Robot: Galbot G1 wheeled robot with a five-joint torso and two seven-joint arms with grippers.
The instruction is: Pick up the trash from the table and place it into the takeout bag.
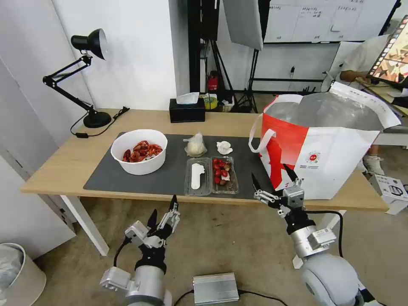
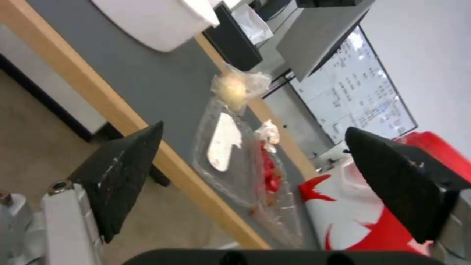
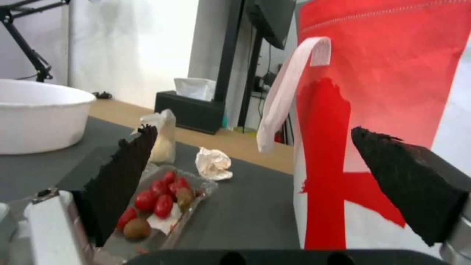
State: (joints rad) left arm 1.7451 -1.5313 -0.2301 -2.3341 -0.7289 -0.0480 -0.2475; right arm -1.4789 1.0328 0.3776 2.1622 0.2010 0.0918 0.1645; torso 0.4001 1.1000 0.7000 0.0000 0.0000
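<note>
On the dark mat of the table lies the trash: a white bowl of red shells, a knotted clear bag, a crumpled tissue and an open clear clamshell tray with red bits. The white-and-red takeout bag stands open at the table's right end. My left gripper hangs open below the front edge, nothing in it. My right gripper is open at the front edge, between tray and bag. The right wrist view has the tray, tissue and bag close ahead.
A black tissue box and a black desk lamp stand along the table's far edge. A white bin sits on the floor at left, a silver box between my arms. A person sits behind the bag at a second desk.
</note>
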